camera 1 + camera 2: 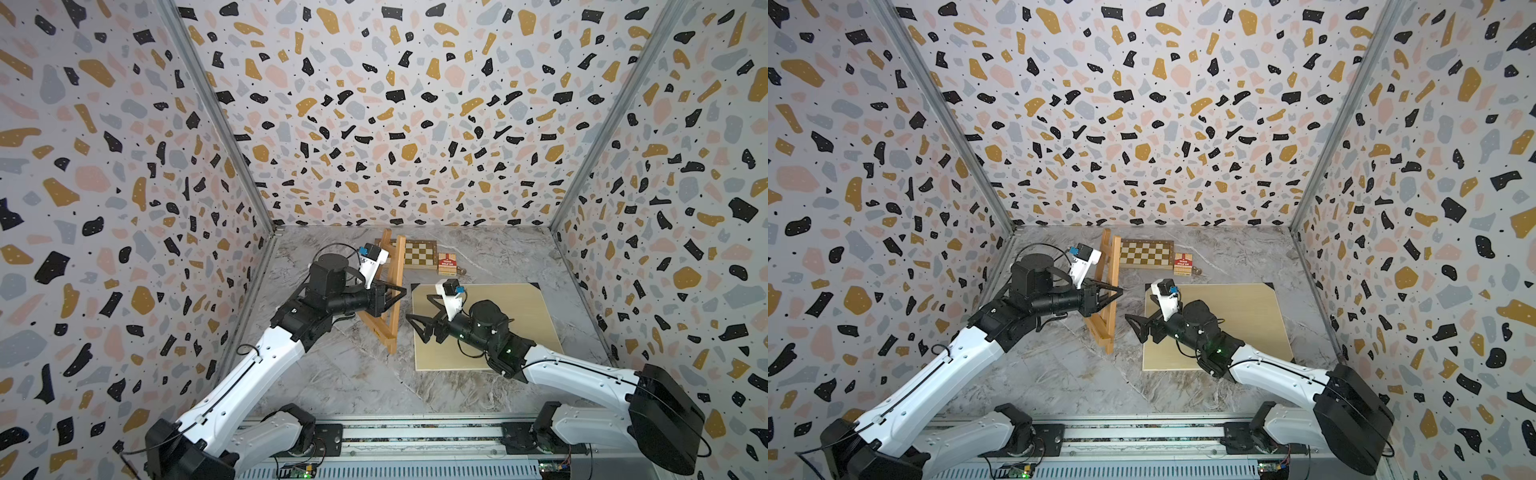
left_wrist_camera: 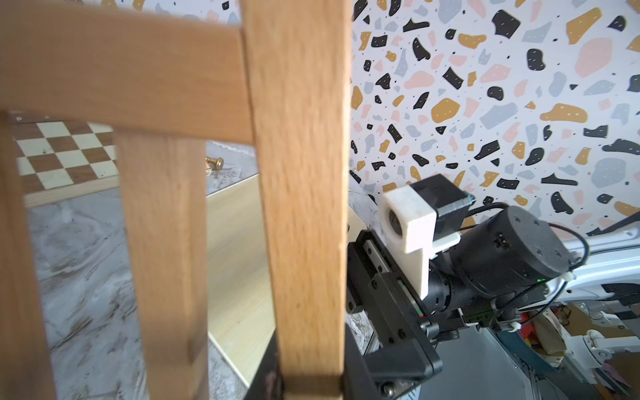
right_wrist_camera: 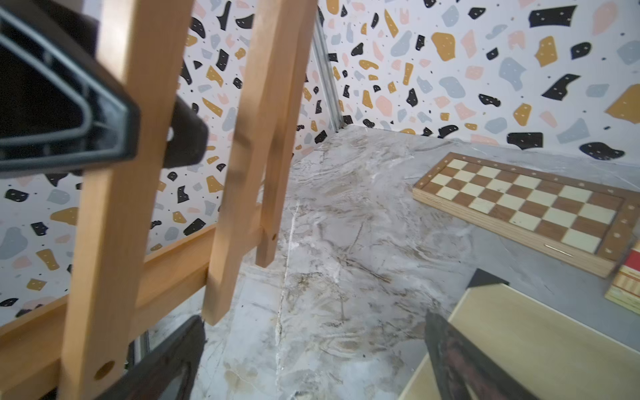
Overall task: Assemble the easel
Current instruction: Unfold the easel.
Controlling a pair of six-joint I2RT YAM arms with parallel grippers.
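Top views: the easel (image 1: 400, 262) stands tilted on the left half of the bench (image 1: 357, 374), just beside the pale board (image 1: 515, 316) and in front of the chessboard (image 1: 419, 253). Cannot tell whether its lower end touches the bench. Left fingers (image 1: 392, 296) are pinched shut on one side slat, the only hold on it. Right fingers (image 1: 417, 326) are spread as wide as they go, empty, at the board's left edge, tips aimed at the frame and near it. Judgement: one narrow pinch on a thin slat lets the frame pivot or slip if nudged. Left wrist: the slat (image 2: 304, 173) fills the view and the right arm sits close behind it. Risk: the arms collide if the right one reaches for that same slat. Right wrist: the back leg (image 3: 277, 138) lies almost folded against the front legs, its end free. Right fingers (image 3: 457, 356) bracket bare bench. Risk: a closing grab takes the wrong slat, or shoves the hinged leg sideways and twists the easel out of the left pinch. A dropped frame would land on the board or chessboard (image 3: 519, 204).
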